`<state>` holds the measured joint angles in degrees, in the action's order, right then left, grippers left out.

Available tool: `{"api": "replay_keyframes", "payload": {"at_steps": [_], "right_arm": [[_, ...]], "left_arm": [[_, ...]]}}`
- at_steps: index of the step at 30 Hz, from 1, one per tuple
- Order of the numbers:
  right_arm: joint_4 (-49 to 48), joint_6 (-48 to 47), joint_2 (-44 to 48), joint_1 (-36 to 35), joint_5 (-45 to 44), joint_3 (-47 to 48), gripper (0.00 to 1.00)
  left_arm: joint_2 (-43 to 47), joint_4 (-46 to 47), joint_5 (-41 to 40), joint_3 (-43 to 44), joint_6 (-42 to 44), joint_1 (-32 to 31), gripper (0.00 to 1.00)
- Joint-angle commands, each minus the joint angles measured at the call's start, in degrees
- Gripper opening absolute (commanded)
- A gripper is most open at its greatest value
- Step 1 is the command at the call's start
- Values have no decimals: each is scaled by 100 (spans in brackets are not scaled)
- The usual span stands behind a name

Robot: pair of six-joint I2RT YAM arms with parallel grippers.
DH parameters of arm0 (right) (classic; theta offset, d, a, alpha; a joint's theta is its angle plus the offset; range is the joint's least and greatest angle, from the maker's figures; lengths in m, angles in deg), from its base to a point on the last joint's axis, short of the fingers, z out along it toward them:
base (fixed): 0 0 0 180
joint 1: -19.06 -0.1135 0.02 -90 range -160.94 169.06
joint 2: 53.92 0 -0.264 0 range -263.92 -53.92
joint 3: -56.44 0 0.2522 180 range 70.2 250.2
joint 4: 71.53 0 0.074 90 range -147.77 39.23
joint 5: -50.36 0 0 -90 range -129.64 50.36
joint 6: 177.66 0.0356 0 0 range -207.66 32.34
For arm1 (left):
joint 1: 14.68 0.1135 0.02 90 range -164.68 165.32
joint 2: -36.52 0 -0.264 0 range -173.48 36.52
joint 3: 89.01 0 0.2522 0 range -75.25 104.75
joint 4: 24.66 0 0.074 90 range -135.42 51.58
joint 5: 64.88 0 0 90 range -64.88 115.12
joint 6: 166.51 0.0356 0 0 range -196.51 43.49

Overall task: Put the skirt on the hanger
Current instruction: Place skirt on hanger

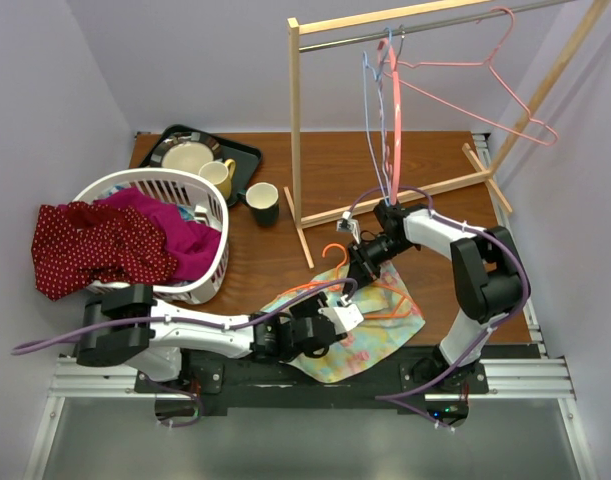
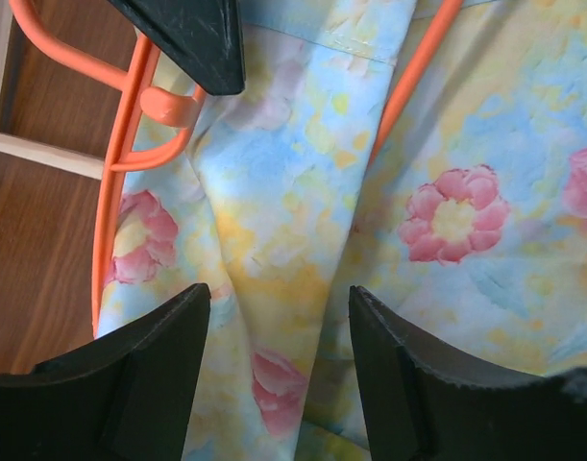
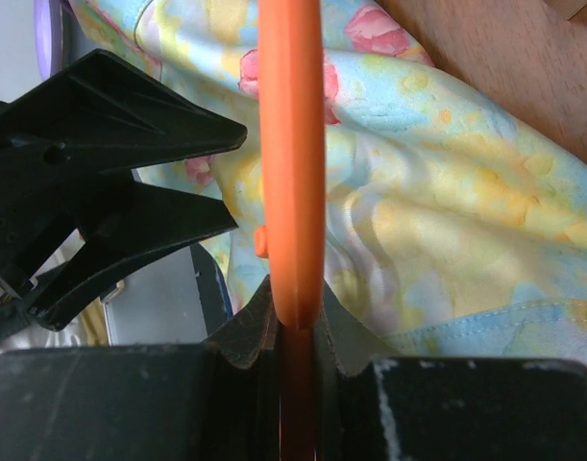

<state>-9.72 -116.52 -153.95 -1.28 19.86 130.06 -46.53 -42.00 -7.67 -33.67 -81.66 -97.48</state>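
A floral skirt (image 1: 370, 335) in light blue, yellow and pink lies crumpled on the wooden table at the near edge. An orange hanger (image 1: 333, 258) lies partly over it, its hook pointing to the far side. My right gripper (image 1: 360, 268) is shut on the hanger's bar (image 3: 293, 144), with the skirt (image 3: 447, 211) beneath it. My left gripper (image 1: 343, 303) is open and empty, its jaws spread just above a fold of the skirt (image 2: 274, 192). In the left wrist view (image 2: 279, 298) the hanger (image 2: 120, 173) runs along the skirt's left edge.
A white laundry basket (image 1: 217, 212) with red and magenta clothes stands at the left. A black tray (image 1: 247, 155) with a plate and a yellow mug sits behind it, next to a dark mug (image 1: 262, 203). A wooden rack (image 1: 295, 120) holds pink and blue hangers (image 1: 390, 110).
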Motion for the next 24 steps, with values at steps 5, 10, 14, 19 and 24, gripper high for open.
{"api": "replay_keyframes", "payload": {"at_steps": [5, 10, 14, 19, 24], "right_arm": [[-15, 74, -34, -32, -308, 132, 0], [-24, 109, -52, -32, -325, 140, 0], [-68, 179, -148, -32, -326, 140, 0], [-33, 170, -289, -32, -282, 184, 0], [37, 144, -412, -23, -238, 246, 0]], "left_arm": [[-176, 595, -394, -212, 207, 326, 54], [-273, 489, -438, -203, 224, 353, 54], [-352, 577, -482, -194, 295, 370, 54], [-581, 525, -438, -63, 400, 379, 55], [-862, 436, -394, 95, 488, 370, 55]]}}
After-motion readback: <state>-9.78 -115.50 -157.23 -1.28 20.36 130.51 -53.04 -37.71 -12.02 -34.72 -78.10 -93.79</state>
